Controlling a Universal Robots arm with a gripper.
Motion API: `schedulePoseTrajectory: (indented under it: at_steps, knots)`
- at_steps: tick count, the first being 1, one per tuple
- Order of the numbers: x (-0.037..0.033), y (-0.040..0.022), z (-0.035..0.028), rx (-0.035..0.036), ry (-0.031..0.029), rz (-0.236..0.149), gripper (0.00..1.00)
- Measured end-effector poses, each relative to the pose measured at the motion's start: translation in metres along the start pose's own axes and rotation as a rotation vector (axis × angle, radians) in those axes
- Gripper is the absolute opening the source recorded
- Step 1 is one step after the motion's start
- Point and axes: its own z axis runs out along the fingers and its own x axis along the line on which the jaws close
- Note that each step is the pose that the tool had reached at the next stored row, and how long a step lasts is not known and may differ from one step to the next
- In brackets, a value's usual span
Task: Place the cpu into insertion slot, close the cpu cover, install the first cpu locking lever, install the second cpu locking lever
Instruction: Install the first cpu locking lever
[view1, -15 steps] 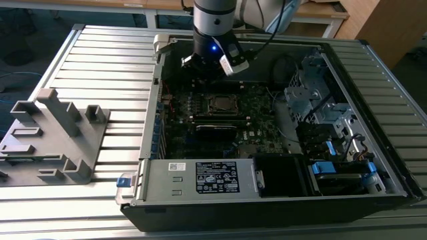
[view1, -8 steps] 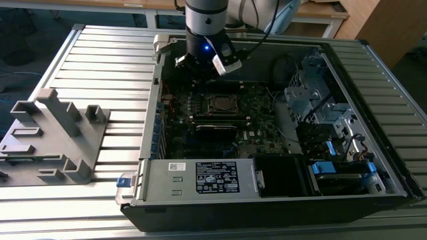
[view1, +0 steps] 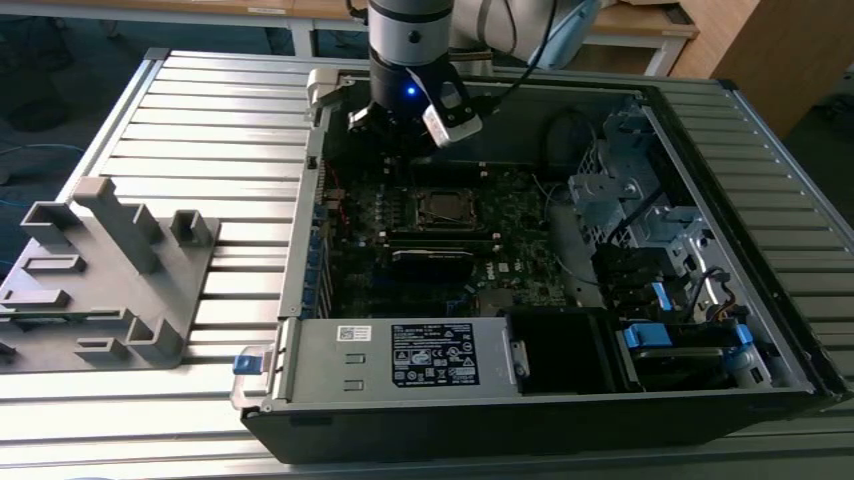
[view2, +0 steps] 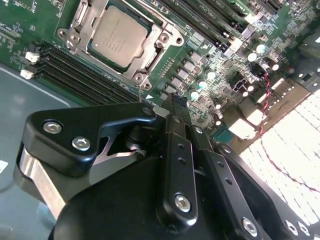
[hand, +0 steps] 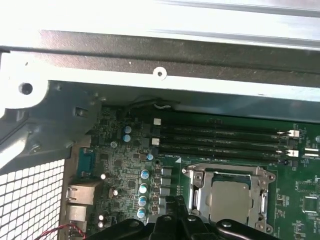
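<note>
over the motherboard, near the insertion slot | tool was closed, empty | cpu sat seated under lowered cpu cover | judged step: locking levers | next called for precise tip aim

Silver-grey arm with a blue light, black gripper with silver screws.

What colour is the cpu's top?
The cpu top is dull silver-grey; the second wrist view shows it best.
</note>
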Motion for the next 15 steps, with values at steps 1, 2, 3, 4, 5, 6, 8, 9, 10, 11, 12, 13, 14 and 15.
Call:
schedulePoseTrajectory:
  at_steps: [1,2,3,4,5,6,8,9,10,11,12,13,14,15]
  knots:
    - [0.0000,0.0001,-0.0011,-0.0002,-0.0002,0.000,0.11]
    - [0.0000,0.0001,-0.0022,-0.0003,-0.0004,0.000,0.11]
    - [0.0000,0.0002,-0.0031,-0.0003,-0.0005,0.000,0.11]
    - [0.0000,0.0002,-0.0039,-0.0002,-0.0006,0.000,0.11]
    - [0.0000,0.0003,-0.0047,-0.0002,-0.0007,0.000,0.11]
    - [0.0000,0.0003,-0.0056,-0.0002,-0.0009,0.000,0.11]
    - [-0.0001,0.0004,-0.0062,-0.0005,-0.0013,0.000,0.11]
    - [-0.0001,0.0004,-0.0062,-0.0005,-0.0013,0.000,0.11]
    - [-0.0001,0.0004,-0.0062,-0.0004,-0.0013,0.000,0.11]
    - [0.0001,0.0004,-0.0063,-0.0004,-0.0013,0.000,0.11]
    - [0.0007,0.0004,-0.0063,-0.0003,-0.0013,0.000,0.11]
    - [0.0016,0.0004,-0.0064,-0.0002,-0.0014,0.000,0.11]
    - [0.0026,0.0005,-0.0064,-0.0003,-0.0015,0.000,0.11]
    - [0.0038,0.0006,-0.0063,-0.0003,-0.0018,0.000,0.11]
